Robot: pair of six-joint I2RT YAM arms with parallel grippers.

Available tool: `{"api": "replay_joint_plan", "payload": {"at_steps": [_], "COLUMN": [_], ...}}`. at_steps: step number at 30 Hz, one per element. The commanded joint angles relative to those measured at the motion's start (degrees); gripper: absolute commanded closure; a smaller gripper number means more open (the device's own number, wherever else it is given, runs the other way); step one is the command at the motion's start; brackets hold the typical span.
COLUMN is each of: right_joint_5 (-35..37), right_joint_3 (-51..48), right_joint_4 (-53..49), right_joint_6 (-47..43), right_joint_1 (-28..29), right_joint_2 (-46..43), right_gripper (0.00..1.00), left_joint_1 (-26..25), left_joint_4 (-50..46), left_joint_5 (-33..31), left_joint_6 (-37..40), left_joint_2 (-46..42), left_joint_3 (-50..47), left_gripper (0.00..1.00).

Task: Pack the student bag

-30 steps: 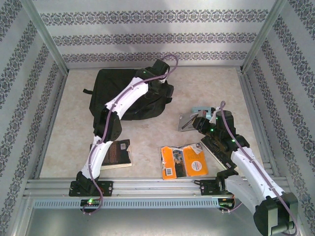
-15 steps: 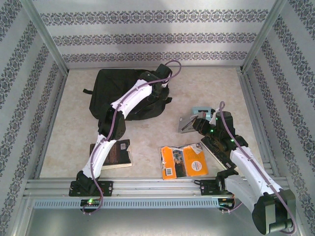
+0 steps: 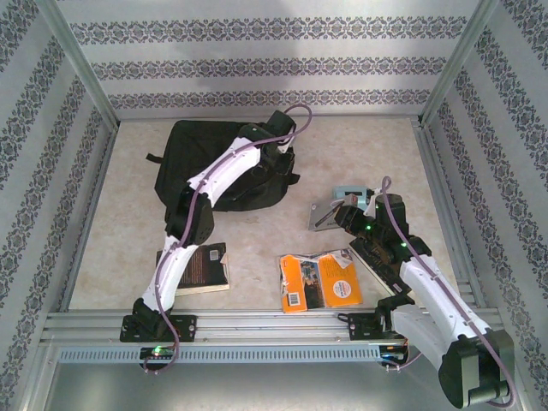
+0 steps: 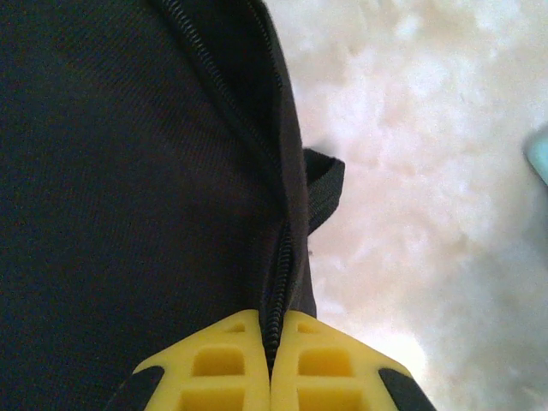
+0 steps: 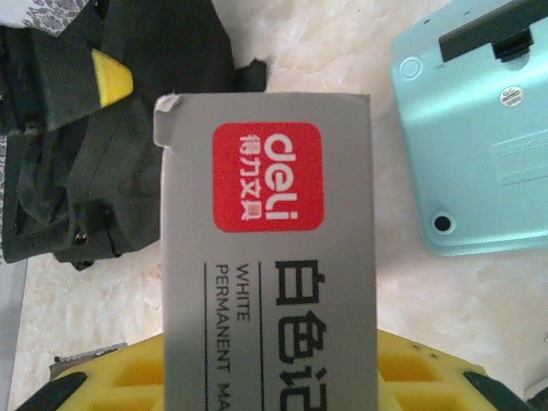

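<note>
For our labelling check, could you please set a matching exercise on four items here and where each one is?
1 student bag
2 grey deli box
3 orange book
4 pale green device

A gripped by the right gripper
B lying near the front edge, about centre
C zipper edge pinched by the left gripper
D lying flat, right half, midway back

Pairs: 1-C, 2-A, 3-B, 4-D

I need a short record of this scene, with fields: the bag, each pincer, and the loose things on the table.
student bag: black, lying at the far left of the table
left pincer: shut on the bag's zipper
right pincer: shut on a grey deli marker box
beside the box: teal device, underside up
near edge: orange book and dark-covered book, both flat
</note>
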Motion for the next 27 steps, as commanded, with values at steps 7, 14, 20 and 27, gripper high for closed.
{"api": "replay_joint_plan", "payload": {"at_steps": [7, 14, 20, 27], "right_joint_5": [9.6, 9.4, 8.4, 7.3], "right_joint_3": [3.1, 3.5, 2.9, 2.4], "right_joint_4": [-2.6, -2.4, -1.8, -1.5], "right_joint_6": [0.2, 0.4, 1.1, 2.1], "right_joint_1": [-0.7, -0.6, -0.6, -0.5], "right_joint_2": [-5.7, -4.7, -4.2, -3.9], "right_gripper": [0.7, 0.67, 0.65, 0.64], "left_joint_1": [-0.4, -0.6, -0.4, -0.2], "left_joint_4": [14.9, 12.9, 10.1, 2.4], "left_joint_5": [14.8, 12.9, 8.5, -6.6], "left_joint_6": [-6.4, -4.7, -5.1, -6.1], "left_joint_2": [-19.5, -24.7, -23.4, -17.3], "left_joint_3": [-29.8, -33.0, -28.6, -16.7], "left_gripper": [1.0, 0.85, 0.47, 0.34]}}
